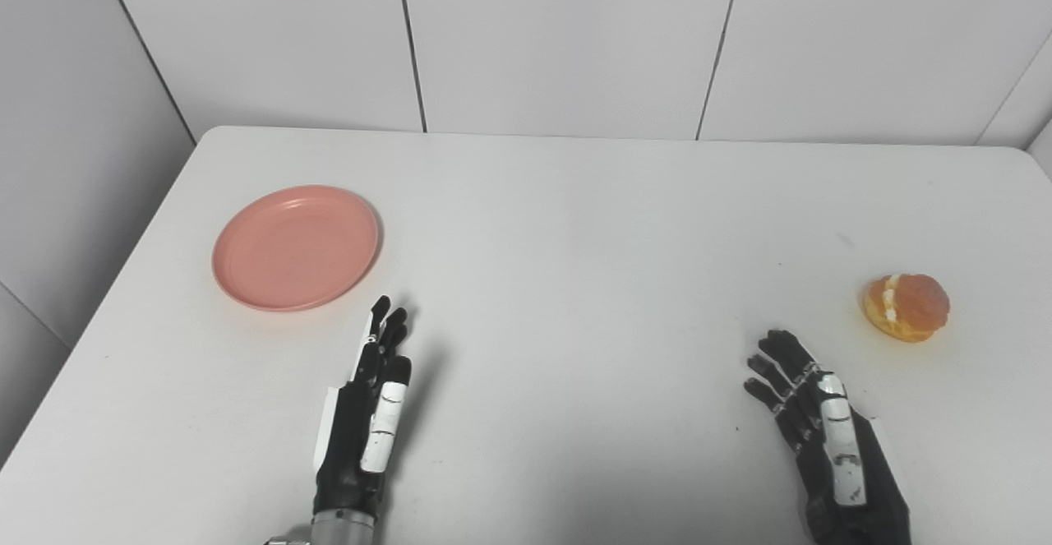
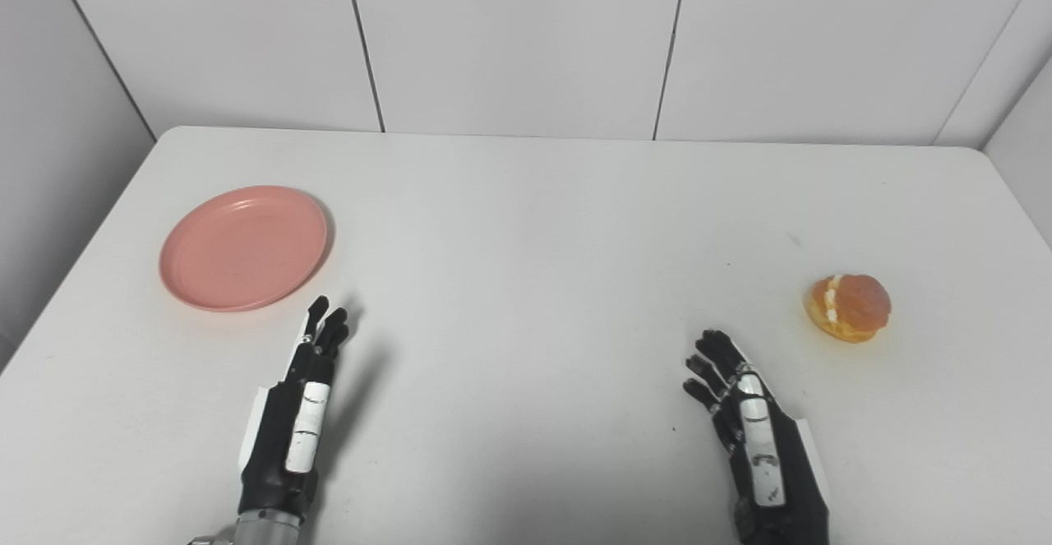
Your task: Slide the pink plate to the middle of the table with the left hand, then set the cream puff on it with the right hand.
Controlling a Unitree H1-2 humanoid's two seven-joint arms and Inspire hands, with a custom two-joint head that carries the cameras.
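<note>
An empty pink plate (image 1: 296,247) lies flat on the left part of the white table (image 1: 575,224). A golden cream puff (image 1: 906,307) with a white cream seam sits at the right side of the table. My left hand (image 1: 367,409) is open, fingers stretched out, just below and right of the plate and apart from it. My right hand (image 1: 822,430) is open, fingers apart, below and left of the cream puff and not touching it. Both hands hold nothing.
White wall panels (image 1: 567,35) stand right behind the table's far edge, and a wall runs along the left side. The table's right edge (image 2: 1019,200) shows in the right eye view.
</note>
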